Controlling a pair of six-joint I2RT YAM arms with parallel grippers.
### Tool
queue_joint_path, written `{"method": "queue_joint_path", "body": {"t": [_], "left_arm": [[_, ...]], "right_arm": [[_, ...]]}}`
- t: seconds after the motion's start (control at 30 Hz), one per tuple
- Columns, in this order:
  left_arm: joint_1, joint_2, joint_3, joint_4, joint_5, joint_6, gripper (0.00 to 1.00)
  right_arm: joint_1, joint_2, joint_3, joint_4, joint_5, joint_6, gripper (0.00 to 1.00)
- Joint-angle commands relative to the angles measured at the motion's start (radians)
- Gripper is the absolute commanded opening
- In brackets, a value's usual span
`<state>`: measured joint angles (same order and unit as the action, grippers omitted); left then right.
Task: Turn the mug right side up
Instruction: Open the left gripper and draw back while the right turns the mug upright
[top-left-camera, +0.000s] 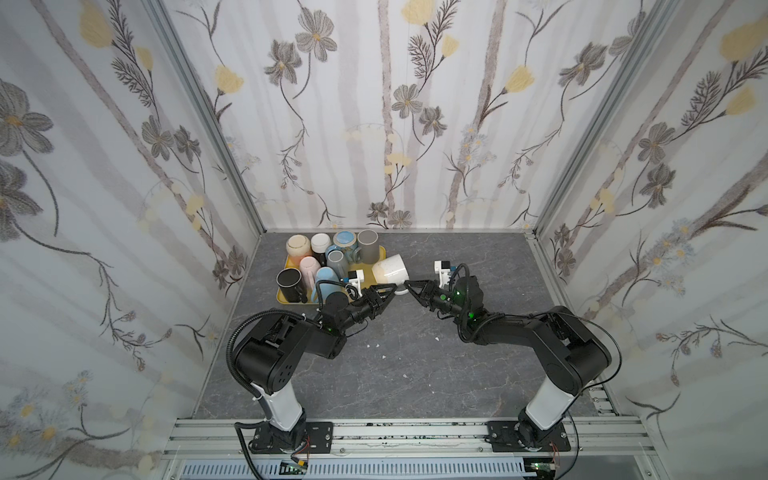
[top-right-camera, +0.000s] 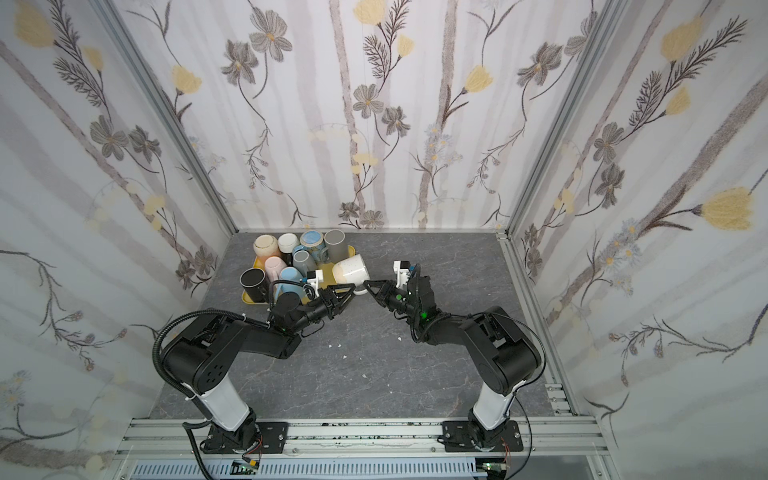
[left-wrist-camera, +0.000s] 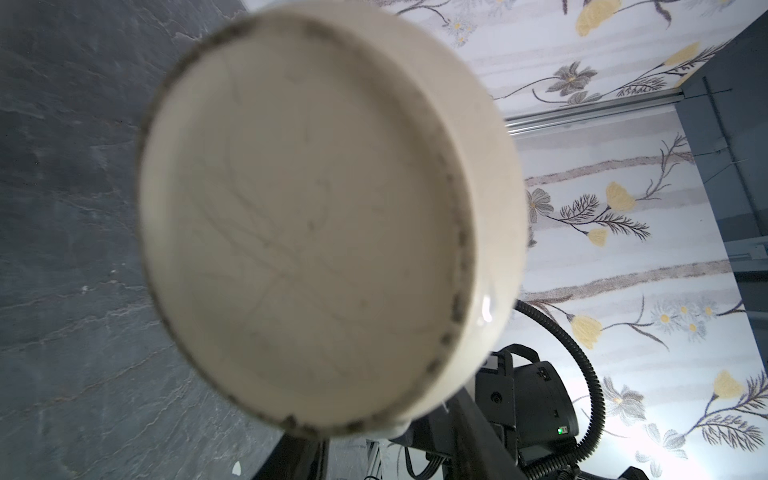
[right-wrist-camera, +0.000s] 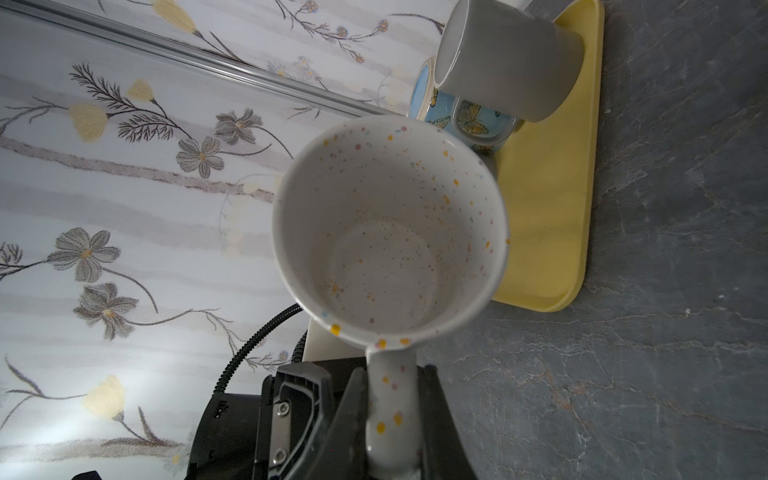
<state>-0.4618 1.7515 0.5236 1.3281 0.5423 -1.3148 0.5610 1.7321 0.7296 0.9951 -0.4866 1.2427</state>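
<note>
Grey stone-patterned table (top-left-camera: 374, 374) is enclosed by flowered walls (top-left-camera: 104, 166). Beside the yellow tray (right-wrist-camera: 552, 216), the speckled mug (top-left-camera: 390, 268) is held tilted by its handle, pinched in the right gripper (top-left-camera: 409, 286); the left gripper (top-left-camera: 384, 291) is partly spread beneath it.

White speckled mug (top-left-camera: 390, 269), on its side; held off the table; mouth facing right

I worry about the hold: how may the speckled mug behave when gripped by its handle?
Probably rigid and fragile: the speckled mug looks like glazed ceramic. Held by its handle in the right gripper, its body may swing or slip, as the glaze looks glossy.
</note>
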Motion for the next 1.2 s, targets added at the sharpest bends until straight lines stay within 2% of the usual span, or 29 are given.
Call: {"method": "queue_joint_path", "body": {"t": [0.0,0.27,0.6,0.93,1.03,1.17], "left_arm": [[0.009,0.030,0.009,0.028,0.013,0.019,0.44],[0.035,0.118,0.047,-0.035,0.016,0.077,0.44],[0.047,0.232,0.204,-0.229,-0.003,0.197,0.42],[0.046,0.308,0.325,-0.357,-0.036,0.263,0.45],[0.048,0.316,0.349,-0.391,-0.046,0.284,0.45],[0.050,0.318,0.392,-0.464,-0.059,0.331,0.45]], "right_arm": [[0.002,0.009,0.016,0.110,-0.014,-0.022,0.00],[-0.013,0.069,0.081,0.049,-0.018,-0.078,0.00],[-0.072,0.150,0.203,-0.167,-0.005,-0.264,0.00],[-0.128,0.234,0.280,-0.248,-0.006,-0.346,0.00],[-0.133,0.252,0.313,-0.292,0.015,-0.385,0.00],[-0.132,0.251,0.381,-0.415,0.091,-0.498,0.00]]}}
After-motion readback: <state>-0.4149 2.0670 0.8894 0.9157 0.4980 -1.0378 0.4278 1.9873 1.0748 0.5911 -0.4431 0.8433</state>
